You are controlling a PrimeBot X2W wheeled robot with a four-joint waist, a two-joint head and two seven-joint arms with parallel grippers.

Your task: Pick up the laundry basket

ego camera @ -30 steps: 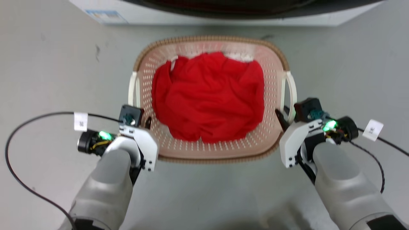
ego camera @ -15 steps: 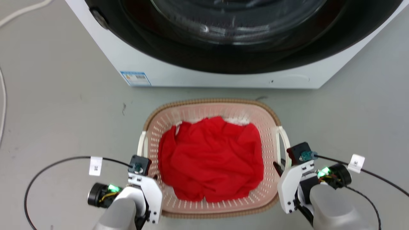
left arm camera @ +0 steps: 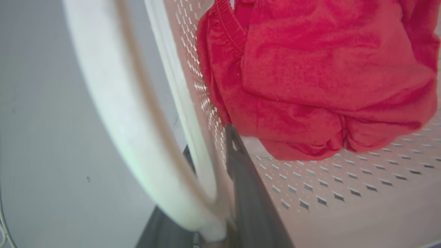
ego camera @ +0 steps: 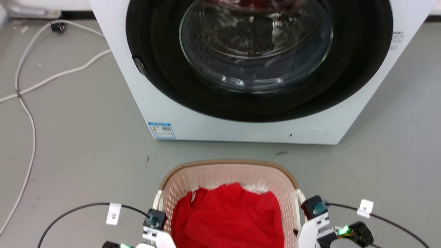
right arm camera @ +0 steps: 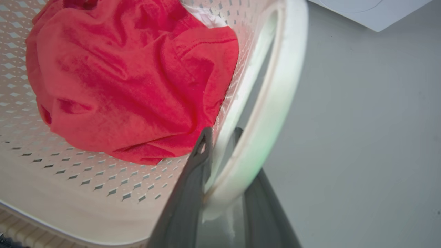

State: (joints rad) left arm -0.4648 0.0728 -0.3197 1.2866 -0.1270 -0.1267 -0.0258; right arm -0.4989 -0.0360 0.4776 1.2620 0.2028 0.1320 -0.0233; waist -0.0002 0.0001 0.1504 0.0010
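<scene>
Jaws closed on basket (ego camera: pixel 227 162) handles (left arm camera: pixel 137 137): left gripper (left arm camera: pixel 210 144), right gripper (right arm camera: pixel 222 132), load between them. Camera risen, basket kept with grippers; lift judged begun.

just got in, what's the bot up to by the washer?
The robot has both grippers on the laundry basket, which shows low in the head view in front of the washing machine. The left gripper pinches the basket's left side by its white handle, and the right gripper does the same on the right. A red garment lies inside. The basket is off the floor.
</scene>
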